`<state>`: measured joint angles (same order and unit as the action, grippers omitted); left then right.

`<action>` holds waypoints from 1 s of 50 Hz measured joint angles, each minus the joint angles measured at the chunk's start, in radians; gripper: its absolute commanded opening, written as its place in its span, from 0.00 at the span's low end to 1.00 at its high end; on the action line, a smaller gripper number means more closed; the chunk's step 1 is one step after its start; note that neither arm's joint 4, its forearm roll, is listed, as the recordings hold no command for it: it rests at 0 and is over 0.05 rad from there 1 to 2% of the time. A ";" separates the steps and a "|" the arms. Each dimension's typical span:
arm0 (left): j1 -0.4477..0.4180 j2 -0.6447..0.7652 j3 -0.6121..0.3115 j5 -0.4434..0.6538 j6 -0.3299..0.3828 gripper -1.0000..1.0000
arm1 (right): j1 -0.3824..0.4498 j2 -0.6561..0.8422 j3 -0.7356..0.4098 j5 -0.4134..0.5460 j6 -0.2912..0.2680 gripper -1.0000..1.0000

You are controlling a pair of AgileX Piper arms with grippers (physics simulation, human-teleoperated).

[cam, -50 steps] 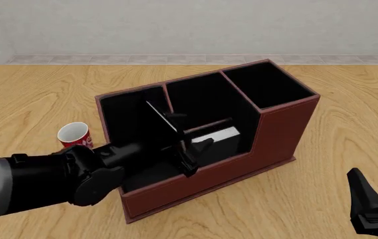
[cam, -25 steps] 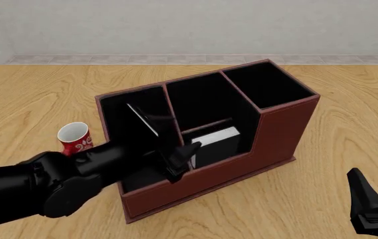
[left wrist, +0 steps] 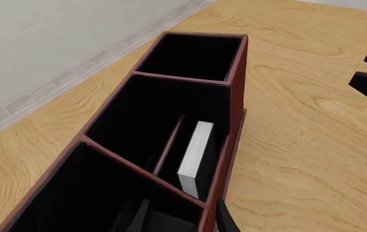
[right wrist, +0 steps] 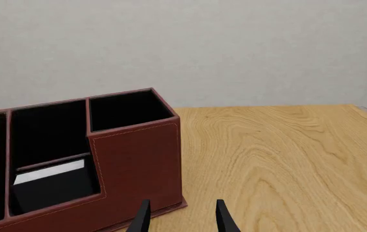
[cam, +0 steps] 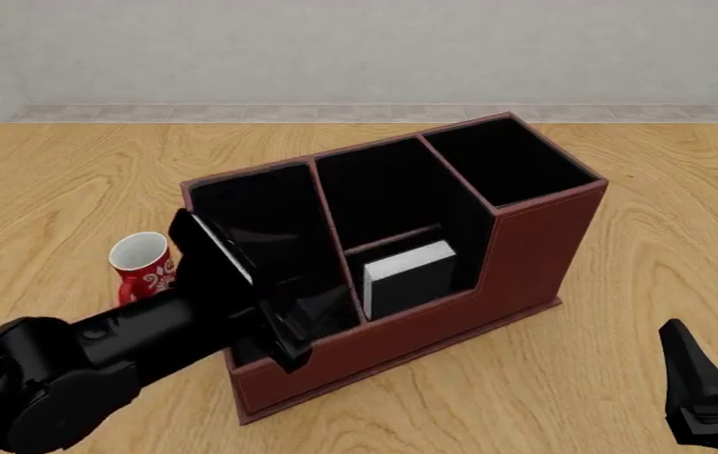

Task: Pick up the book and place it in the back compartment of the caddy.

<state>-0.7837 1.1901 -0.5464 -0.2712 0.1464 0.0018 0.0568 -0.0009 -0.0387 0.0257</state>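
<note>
Left gripper hangs spread and empty over the low near wall of the caddy, gripping nothing. Upright in the small pocket behind that lowered wall, against the thin cross divider, stands the book, white page edges up. Right gripper waits parted and empty near the table's near right corner.

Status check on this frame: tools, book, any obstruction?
Left tool open, empty, at the caddy. Right tool open, idle. Book upright in near pocket, by the lowered wall. No obstruction seen.
</note>
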 measured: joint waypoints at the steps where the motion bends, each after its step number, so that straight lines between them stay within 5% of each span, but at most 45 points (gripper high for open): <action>1: 0.001 -0.007 0.005 0.001 0.000 1.00 | 0.000 0.000 0.000 0.000 0.000 1.00; 28: 0.105 -0.153 0.108 0.057 0.000 1.00 | 0.000 0.000 0.000 0.000 0.000 1.00; 50: 0.223 -0.373 0.156 0.234 0.022 1.00 | 0.000 0.000 0.000 0.000 0.000 1.00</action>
<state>-0.5607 0.8174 -0.3906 -0.0369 0.1685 0.0018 0.0568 -0.0009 -0.0387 0.0256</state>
